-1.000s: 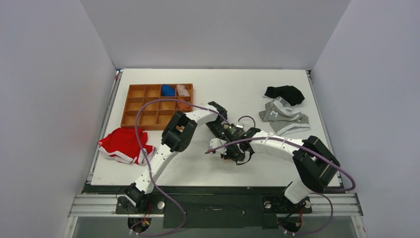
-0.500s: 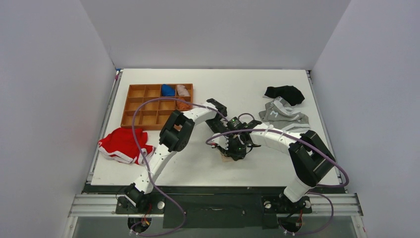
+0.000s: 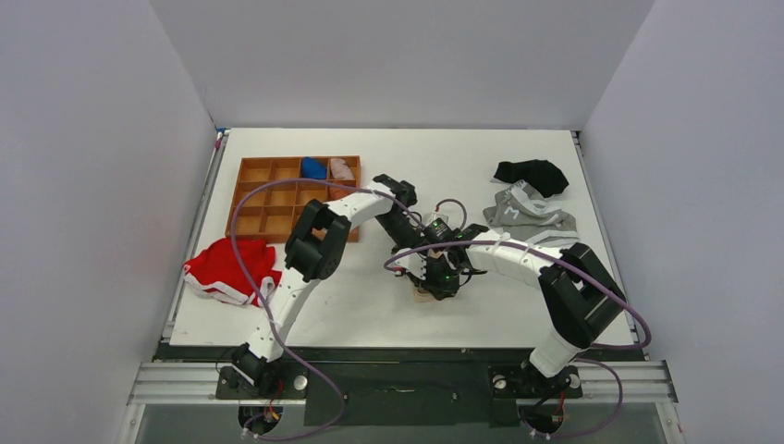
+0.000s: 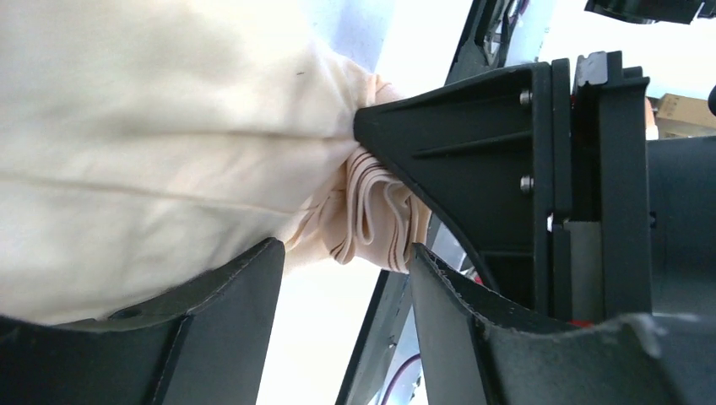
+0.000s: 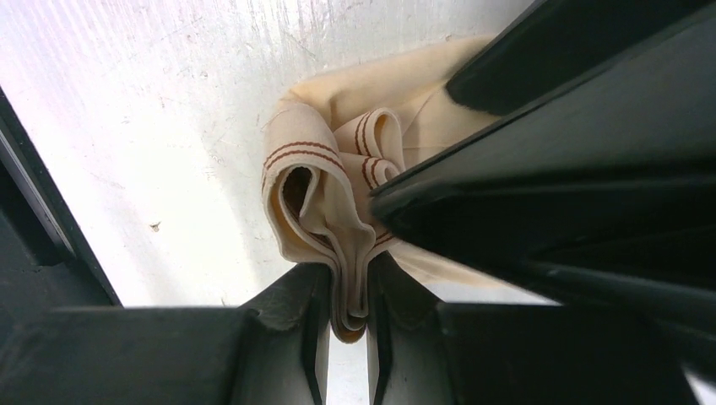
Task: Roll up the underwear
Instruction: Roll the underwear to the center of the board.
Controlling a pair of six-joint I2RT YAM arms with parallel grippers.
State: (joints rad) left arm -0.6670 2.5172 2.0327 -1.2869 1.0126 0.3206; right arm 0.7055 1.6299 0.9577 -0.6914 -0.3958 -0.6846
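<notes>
Jaws first: on the right gripper (image 5: pixel 346 314), pressed together on a folded, brown-striped edge of the pale cream fabric underwear (image 5: pixel 314 190), pinching it flat. On the left gripper (image 4: pixel 342 253), spread apart, with the bunched cream cloth just ahead of its 2 fingertips (image 4: pixel 253 270) and lying over 1 of them. Pressed against that same cloth from the other side, the black body of the right gripper.

From above, both grippers close together near the middle of the white bench (image 3: pixel 481 153), a little toward its near edge, with only a small beige scrap of the underwear showing beneath them.

Toward the far left corner, a brown wooden tray (image 3: pixel 236 211) divided into compartments, with a blue roll (image 3: pixel 313 168) and a pale roll (image 3: pixel 343 168) in 2 neighbouring cells of its far row. By the left edge, nearer the front, a crumpled red garment with white trim (image 3: pixel 226 268). Toward the right edge, a grey garment with a white waistband (image 3: pixel 532 220) and, just beyond it, a black garment (image 3: pixel 532 173).
</notes>
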